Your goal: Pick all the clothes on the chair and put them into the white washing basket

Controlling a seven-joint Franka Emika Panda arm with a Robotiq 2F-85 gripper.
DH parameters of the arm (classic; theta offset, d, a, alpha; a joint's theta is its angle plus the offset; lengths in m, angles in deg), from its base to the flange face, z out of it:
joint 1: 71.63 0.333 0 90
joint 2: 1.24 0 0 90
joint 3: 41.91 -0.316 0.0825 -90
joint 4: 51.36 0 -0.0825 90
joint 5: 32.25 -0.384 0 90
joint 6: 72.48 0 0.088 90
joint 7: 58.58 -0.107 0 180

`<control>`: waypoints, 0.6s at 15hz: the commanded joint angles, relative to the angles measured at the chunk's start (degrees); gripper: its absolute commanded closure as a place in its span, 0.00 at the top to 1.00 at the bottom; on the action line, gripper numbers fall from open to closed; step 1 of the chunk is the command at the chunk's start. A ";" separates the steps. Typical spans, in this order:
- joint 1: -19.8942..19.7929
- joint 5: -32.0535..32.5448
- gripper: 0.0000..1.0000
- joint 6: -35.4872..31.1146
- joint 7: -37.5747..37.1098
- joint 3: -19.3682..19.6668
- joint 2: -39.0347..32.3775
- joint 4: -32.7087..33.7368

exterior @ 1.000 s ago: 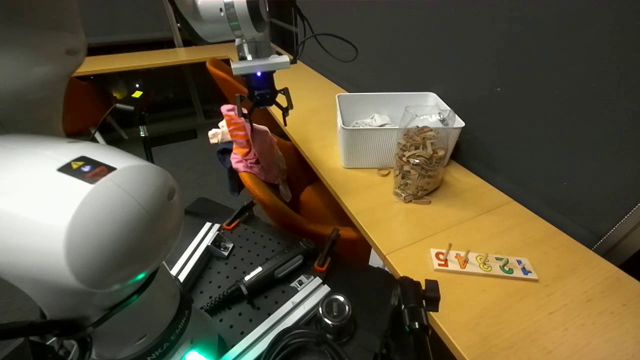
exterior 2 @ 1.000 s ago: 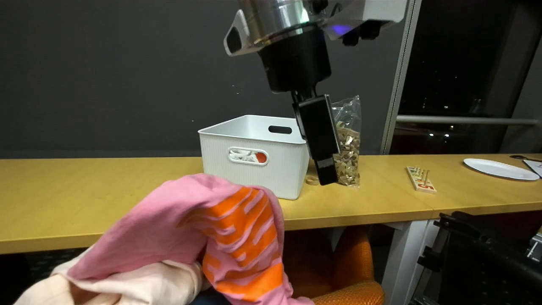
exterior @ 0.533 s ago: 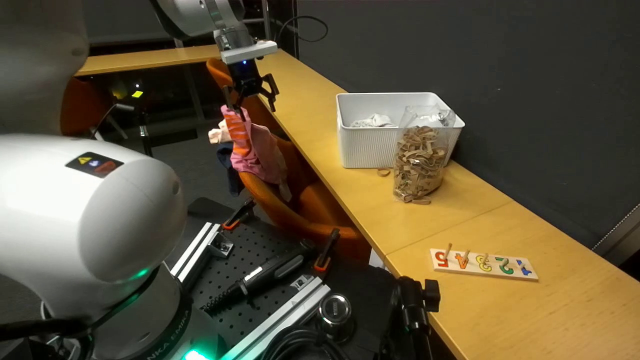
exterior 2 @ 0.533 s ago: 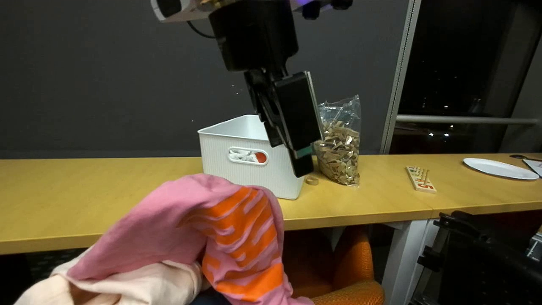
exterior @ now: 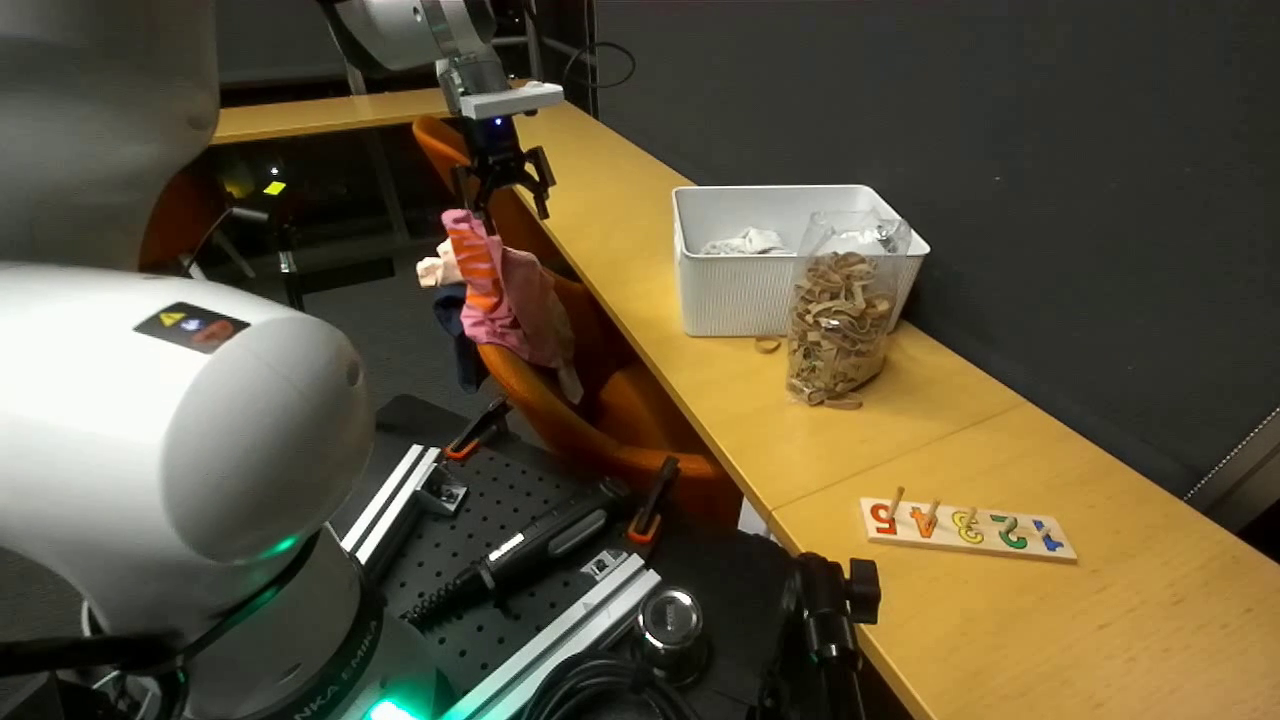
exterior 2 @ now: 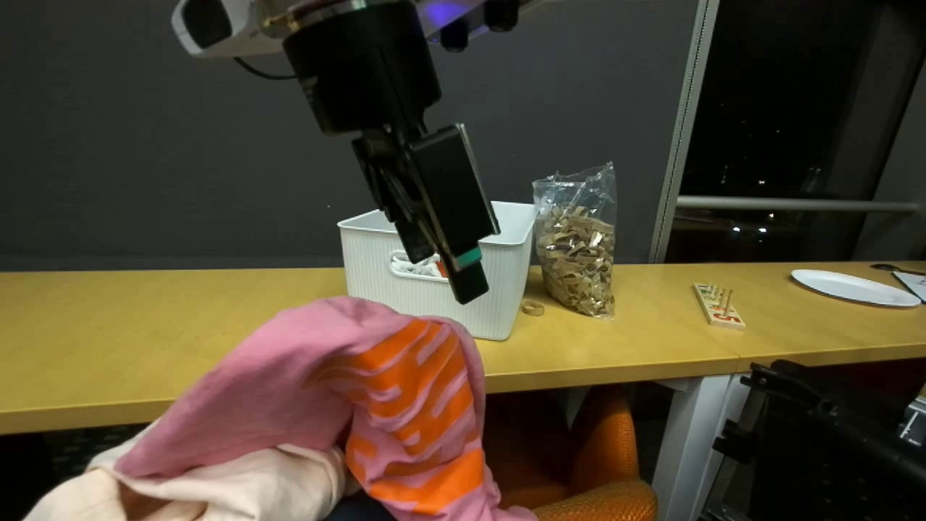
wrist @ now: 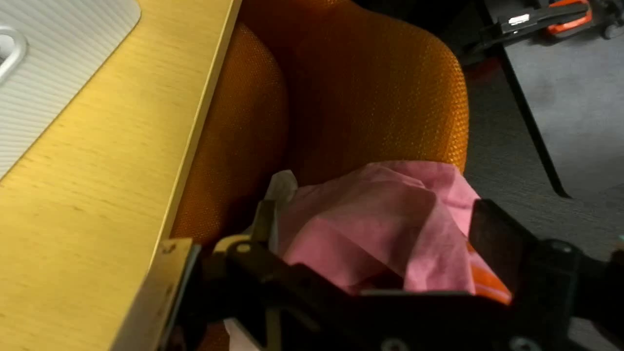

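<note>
In an exterior view, white basket (exterior 2: 427,295) partly behind the tool (exterior 2: 444,269), cream cloth (exterior 2: 249,483) partly beyond the bottom edge.

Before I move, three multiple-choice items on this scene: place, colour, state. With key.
1. Where is the white ribbed plastic basket?
A) floor B) yellow wooden table C) orange chair
2. Colour of the print on the pink cloth garment?
A) green B) black C) orange
3. State of the robot's black fingers?
A) spread apart B) shut on the garment C) shut, holding nothing

1 B: both exterior views show it on the table.
2 C: orange print shows in both exterior views.
3 A: wrist view shows a gap between them.
</note>
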 commanded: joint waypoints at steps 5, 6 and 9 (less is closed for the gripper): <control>1.56 2.91 1.00 -2.05 -1.81 -1.00 3.25 -3.07; 1.93 3.34 1.00 -3.33 -2.23 -1.57 5.24 -5.62; 3.40 4.64 1.00 -7.13 -4.80 -3.51 10.81 -13.55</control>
